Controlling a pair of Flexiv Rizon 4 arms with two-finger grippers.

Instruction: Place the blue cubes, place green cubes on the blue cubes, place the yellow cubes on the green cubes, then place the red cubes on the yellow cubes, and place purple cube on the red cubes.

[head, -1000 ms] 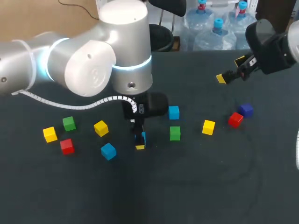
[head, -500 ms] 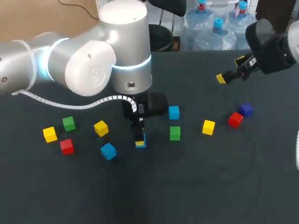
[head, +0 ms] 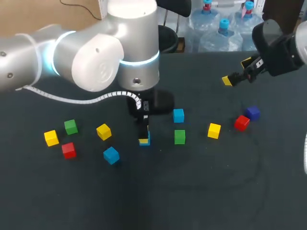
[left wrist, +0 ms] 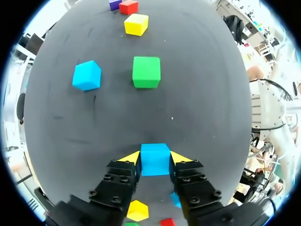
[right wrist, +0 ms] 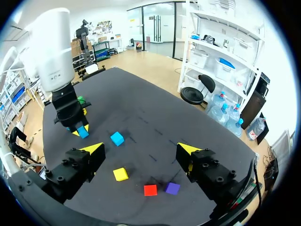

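The left tool (head: 144,139) pinches a blue cube (left wrist: 155,161) from 2 sides between its yellow tips, near the middle of the dark counter (head: 201,191); whether the cube rests on the counter or hangs just above it cannot be told. Ahead of the tool in the left wrist view lie a green cube (left wrist: 146,71) and a second blue cube (left wrist: 87,75), side by side but apart. A yellow cube (left wrist: 136,24) lies farther on, and beyond it a red cube (left wrist: 128,6) and the purple cube (left wrist: 114,4) sit close together. In the head view 5 more cubes lie scattered to the left of the held one: a third blue cube (head: 111,155), a second yellow cube (head: 103,131), a second green cube (head: 71,127), a third yellow cube (head: 51,138) and a second red cube (head: 68,150). The right tool (head: 236,72) hangs over the counter's far right, well apart from every cube, its fingers spread wide.
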